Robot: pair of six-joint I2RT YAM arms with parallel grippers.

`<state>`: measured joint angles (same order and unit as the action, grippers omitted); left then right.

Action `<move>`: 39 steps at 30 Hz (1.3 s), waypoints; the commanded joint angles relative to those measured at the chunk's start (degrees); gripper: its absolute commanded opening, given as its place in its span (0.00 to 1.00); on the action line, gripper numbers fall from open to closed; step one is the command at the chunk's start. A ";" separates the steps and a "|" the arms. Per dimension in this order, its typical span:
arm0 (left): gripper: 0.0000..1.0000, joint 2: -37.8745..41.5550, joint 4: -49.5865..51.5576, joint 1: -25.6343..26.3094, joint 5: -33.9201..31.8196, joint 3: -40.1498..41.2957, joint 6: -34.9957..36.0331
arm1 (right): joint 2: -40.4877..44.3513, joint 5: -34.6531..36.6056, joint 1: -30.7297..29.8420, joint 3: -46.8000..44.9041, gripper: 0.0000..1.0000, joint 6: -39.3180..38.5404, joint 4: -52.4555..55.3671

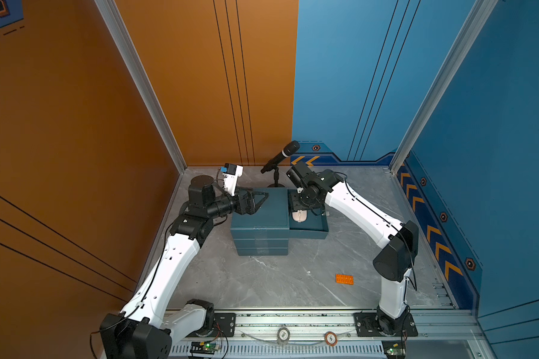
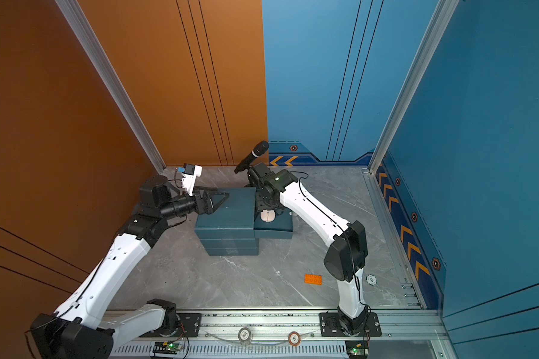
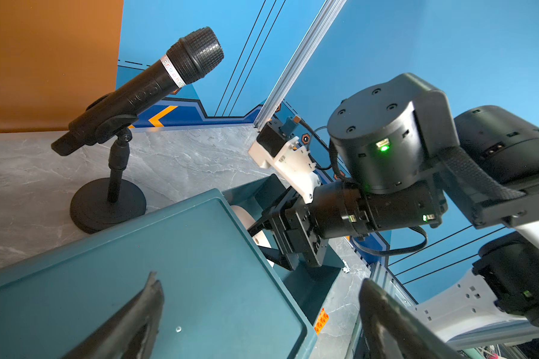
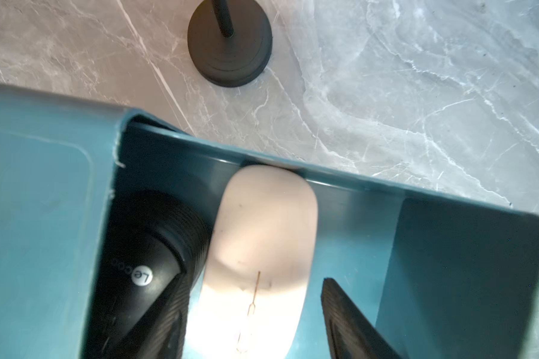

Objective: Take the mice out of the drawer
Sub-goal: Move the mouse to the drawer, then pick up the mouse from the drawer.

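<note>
Arm on right (image 1: 355,203) angled over drawer (image 1: 308,233), right hand (image 4: 255,279) apart astride cream mouse (image 4: 262,223), left hand (image 3: 258,278) apart.

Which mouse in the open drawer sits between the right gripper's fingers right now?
The pale cream mouse; the right gripper straddles it. The black mouse with the round logo lies beside it, outside the jaws.

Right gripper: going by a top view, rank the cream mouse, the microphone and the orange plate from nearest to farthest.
1. Cream mouse, in the open drawer, right beneath the right gripper.
2. Microphone, standing behind the drawer unit, toward the back.
3. Orange plate, out on the table toward the front, farthest by a clear margin.
</note>
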<state>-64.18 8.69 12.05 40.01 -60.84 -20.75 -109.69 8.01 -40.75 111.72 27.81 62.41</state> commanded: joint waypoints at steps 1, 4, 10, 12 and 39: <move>0.98 0.85 0.63 -0.03 -0.63 -1.43 0.96 | 3.78 0.83 0.10 -2.57 0.66 2.22 -2.41; 0.98 0.81 0.63 -0.02 -0.52 -1.50 0.89 | 3.08 -0.36 0.14 -3.59 0.66 3.00 -3.49; 0.98 1.17 0.54 -0.02 -0.71 -1.45 0.89 | 1.83 0.70 0.14 -4.80 0.66 3.65 -3.79; 0.98 1.17 0.54 0.01 -0.68 -1.48 0.81 | 1.70 1.40 0.14 -5.20 0.66 3.89 -3.78; 0.98 1.60 0.54 -0.08 -1.07 -1.42 0.82 | -0.38 0.86 0.12 -6.61 0.49 3.15 -6.69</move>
<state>-63.64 8.84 12.05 39.72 -60.84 -20.78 -110.34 9.23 -40.75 105.06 31.77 55.86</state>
